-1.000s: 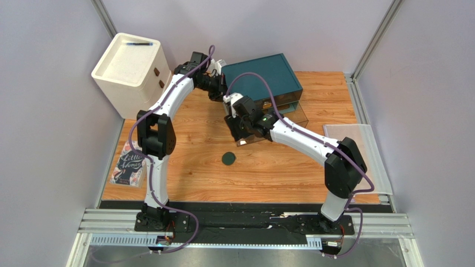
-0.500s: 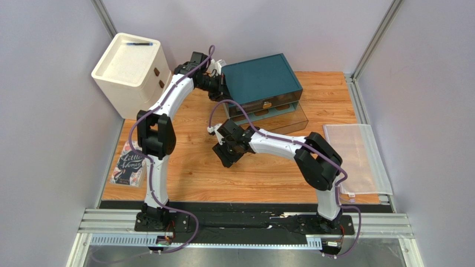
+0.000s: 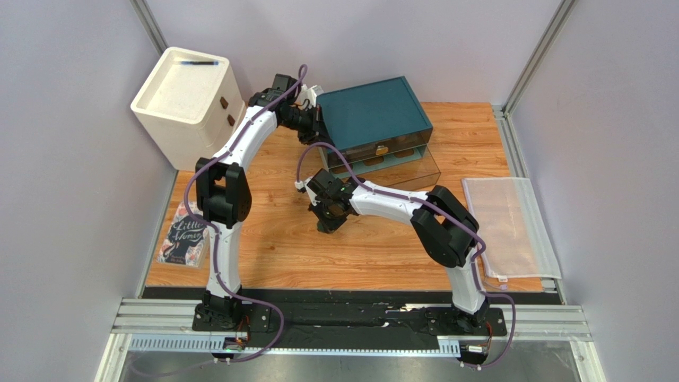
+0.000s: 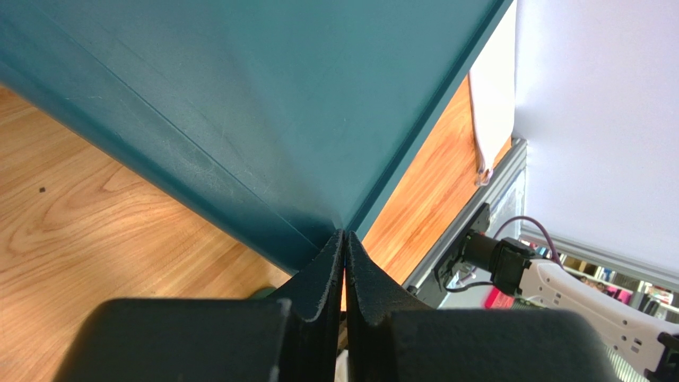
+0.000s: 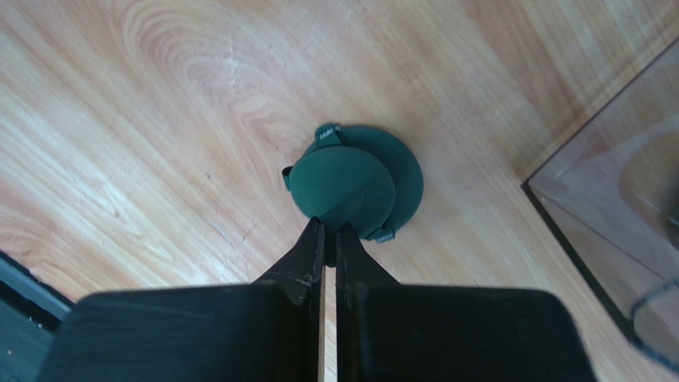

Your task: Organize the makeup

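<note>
Step in hand, judged from the layout: pick up the compact [image 5: 343, 187] and carry it to the drawer [image 3: 426, 171]. The compact lies flat on the table [image 3: 382, 255] near its middle, left of and nearer than the drawer, directly under the right gripper [image 5: 330, 228]. That gripper points down at a slant with its jaws drawn almost together. The tips meet the compact's near rim and nothing shows in the thin slit between them, so no grasp is confirmed. Recommended procedure: part the jaws wider than the disc, centre them across it, descend until the tips reach the wood, then close on opposite rims. A thin item offers little rim, so a shallow or off-centre grip is likely to flip or skid it. Lift clear before travelling, and pass over the drawer's clear front wall. At the far side the left gripper [image 4: 344, 239], clenched on nothing, sets its tips at a top corner of the teal box [image 4: 239, 103], apparently touching. This probably braces the box. Appearance: the compact is dark green, round and thin, with small tabs on its rim. Two overlapping, slightly offset discs show; whether that is a swung lid or a shadow cannot be told.
</note>
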Action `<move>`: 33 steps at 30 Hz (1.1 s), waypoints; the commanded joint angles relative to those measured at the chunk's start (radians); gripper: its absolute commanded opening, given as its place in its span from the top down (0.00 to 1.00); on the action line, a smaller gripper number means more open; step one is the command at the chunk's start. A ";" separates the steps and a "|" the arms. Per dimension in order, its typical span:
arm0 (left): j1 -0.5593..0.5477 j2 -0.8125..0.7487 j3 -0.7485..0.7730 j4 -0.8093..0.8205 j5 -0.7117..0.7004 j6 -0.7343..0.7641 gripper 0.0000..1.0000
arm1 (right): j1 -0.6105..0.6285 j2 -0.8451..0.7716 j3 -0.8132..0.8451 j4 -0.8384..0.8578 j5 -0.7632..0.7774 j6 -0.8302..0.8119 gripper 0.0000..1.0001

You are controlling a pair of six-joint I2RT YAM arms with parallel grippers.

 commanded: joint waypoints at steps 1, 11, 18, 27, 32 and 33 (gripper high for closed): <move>0.012 0.036 -0.027 -0.140 -0.089 0.029 0.91 | 0.011 -0.158 -0.050 0.010 0.004 -0.030 1.00; 0.012 0.050 -0.023 -0.138 -0.083 0.032 0.91 | -0.004 -0.385 -0.056 0.006 0.165 -0.047 1.00; 0.012 0.055 -0.015 -0.148 -0.082 0.035 0.91 | -0.125 -0.322 0.013 -0.056 0.306 -0.021 1.00; 0.012 0.064 0.005 -0.161 -0.085 0.041 0.91 | -0.219 -0.197 0.120 -0.115 0.402 0.025 0.58; 0.014 0.064 0.008 -0.164 -0.088 0.044 0.90 | -0.219 -0.169 0.143 -0.138 0.437 0.044 0.27; 0.014 0.065 0.010 -0.166 -0.088 0.044 0.90 | -0.219 -0.183 0.138 -0.126 0.432 0.042 0.25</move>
